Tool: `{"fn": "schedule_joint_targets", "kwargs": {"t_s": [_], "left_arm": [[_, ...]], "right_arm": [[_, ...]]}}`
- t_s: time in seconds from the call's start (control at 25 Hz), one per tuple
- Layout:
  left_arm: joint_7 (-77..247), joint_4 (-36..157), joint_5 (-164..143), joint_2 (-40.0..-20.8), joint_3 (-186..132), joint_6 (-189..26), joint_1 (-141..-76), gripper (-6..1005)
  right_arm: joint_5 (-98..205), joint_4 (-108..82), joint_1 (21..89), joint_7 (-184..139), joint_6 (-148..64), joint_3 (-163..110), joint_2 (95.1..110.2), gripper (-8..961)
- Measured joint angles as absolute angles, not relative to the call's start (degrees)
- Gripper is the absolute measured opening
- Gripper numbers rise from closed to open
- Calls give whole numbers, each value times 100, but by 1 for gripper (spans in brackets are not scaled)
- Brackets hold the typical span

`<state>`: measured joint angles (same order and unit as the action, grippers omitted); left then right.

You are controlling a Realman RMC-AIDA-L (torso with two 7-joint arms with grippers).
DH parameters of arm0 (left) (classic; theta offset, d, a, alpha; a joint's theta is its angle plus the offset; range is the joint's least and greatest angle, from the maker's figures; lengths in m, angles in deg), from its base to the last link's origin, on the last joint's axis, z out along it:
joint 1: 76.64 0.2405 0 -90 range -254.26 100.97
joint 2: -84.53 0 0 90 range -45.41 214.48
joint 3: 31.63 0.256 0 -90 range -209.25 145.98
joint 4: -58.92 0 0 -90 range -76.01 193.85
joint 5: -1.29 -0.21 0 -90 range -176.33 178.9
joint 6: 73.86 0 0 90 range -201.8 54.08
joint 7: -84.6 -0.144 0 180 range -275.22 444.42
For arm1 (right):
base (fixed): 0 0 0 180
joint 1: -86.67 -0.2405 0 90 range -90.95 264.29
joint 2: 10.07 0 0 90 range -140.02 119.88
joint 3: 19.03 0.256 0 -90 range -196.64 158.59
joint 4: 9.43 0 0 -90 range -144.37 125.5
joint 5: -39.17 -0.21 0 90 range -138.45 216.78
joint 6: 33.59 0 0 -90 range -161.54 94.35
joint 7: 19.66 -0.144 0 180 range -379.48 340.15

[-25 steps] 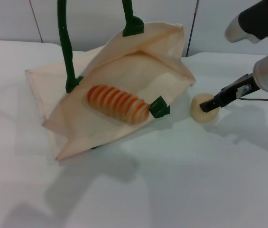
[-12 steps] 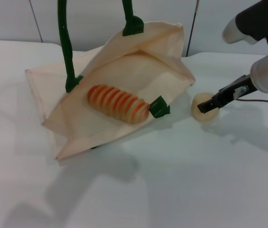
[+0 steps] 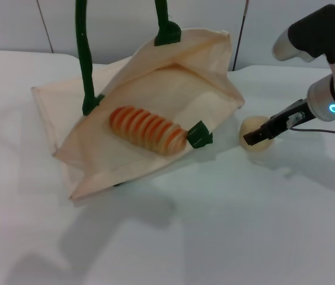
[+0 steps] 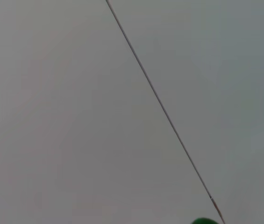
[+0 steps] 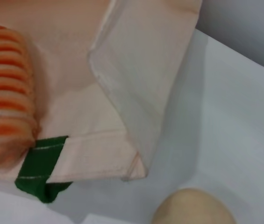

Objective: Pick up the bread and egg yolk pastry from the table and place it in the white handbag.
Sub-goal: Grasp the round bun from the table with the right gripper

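The white handbag (image 3: 155,89) lies open on the table, one dark green handle (image 3: 83,53) pulled up out of the picture. The striped bread (image 3: 148,129) lies inside the bag's mouth; the right wrist view also shows it (image 5: 5,93) beside a green tab (image 5: 40,168). The egg yolk pastry (image 3: 251,127) is to the right of the bag, on the table. My right gripper (image 3: 257,135) is open at it from the right. The pastry also shows in the right wrist view (image 5: 195,209). My left gripper is out of view; its wrist view shows only wall and a bit of green (image 4: 203,220).
The white table (image 3: 226,225) stretches in front of and to the right of the bag. A grey panelled wall (image 3: 114,24) stands behind. A thin cable (image 3: 321,128) trails from the right arm.
My right gripper and arm have come down slightly and shifted a little left, and the pastry is still on the table. The bag and bread have not moved.
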<state>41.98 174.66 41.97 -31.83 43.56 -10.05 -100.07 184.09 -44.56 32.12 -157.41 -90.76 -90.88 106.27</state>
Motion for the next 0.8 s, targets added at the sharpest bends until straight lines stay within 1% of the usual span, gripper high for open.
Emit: {"fn": "schedule_joint_targets", "kwargs": {"t_s": [0.64, 0.8], "left_arm": [[4198, 17452, 4197, -3183, 4366, -1005, -10047, 152], [4198, 17454, 4197, -3183, 4362, -1005, -10053, 154]], "right_arm": [[18409, -4289, 3129, -15727, -8866, -9114, 10629, 855], [18410, -4225, 3116, -15722, -8832, -9159, 10629, 707]]}}
